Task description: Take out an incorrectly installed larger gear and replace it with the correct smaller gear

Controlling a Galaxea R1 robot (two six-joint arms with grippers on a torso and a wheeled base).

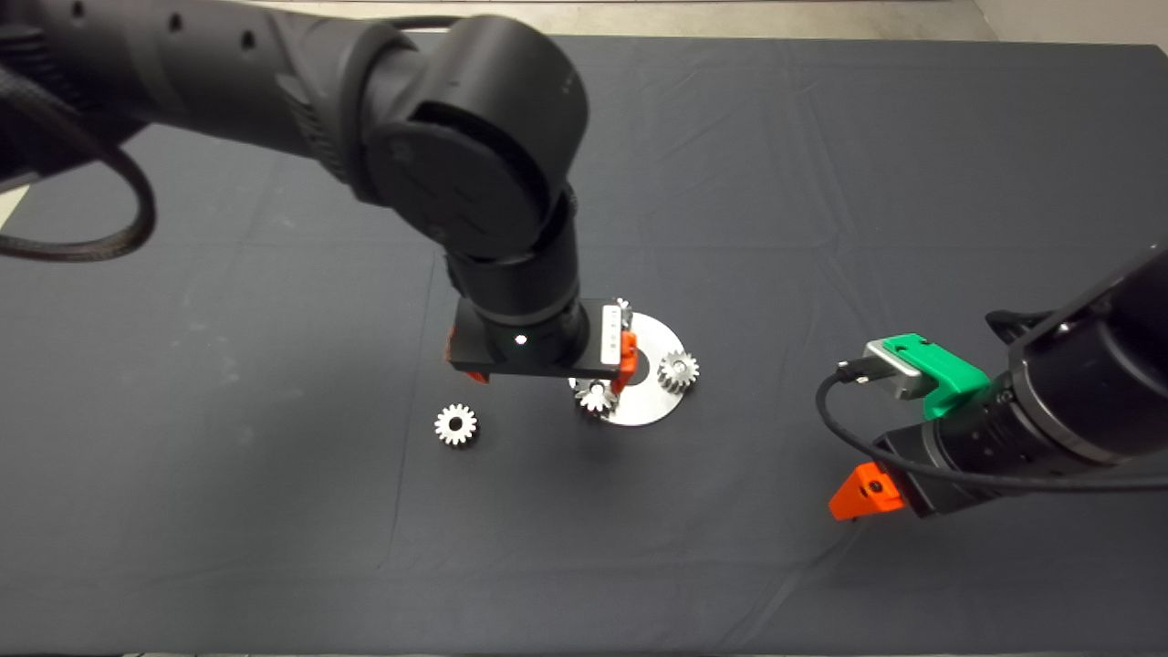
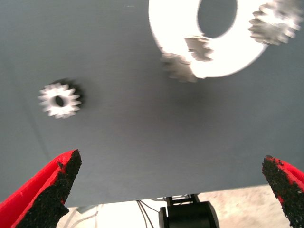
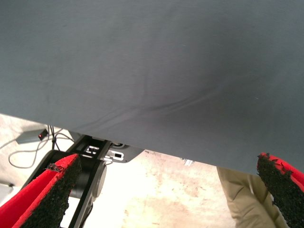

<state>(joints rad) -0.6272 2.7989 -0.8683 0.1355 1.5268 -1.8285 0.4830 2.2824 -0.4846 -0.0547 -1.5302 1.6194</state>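
Dark grey cloth mat [image 1: 821,182] covers the table across the whole head view, with pale floor along the upper edge. At the frame's centre the left gripper [image 1: 538,365] hangs over the near-left rim of a round silver plate [image 1: 659,401], its two red fingers [image 2: 45,192] spread wide and holding nothing. Around it I count four gears. Three sit on the plate: one at the upper rim, mostly hidden by the wrist, one at the lower-left rim [image 1: 595,396], and one at the right rim [image 1: 679,370]; which of these is the larger gear cannot be told. The fourth, the smaller gear [image 1: 455,424], lies alone on the mat, left of the plate and apart from it. At the right edge the right gripper [image 1: 862,497] waits above bare mat, fingers also spread wide.
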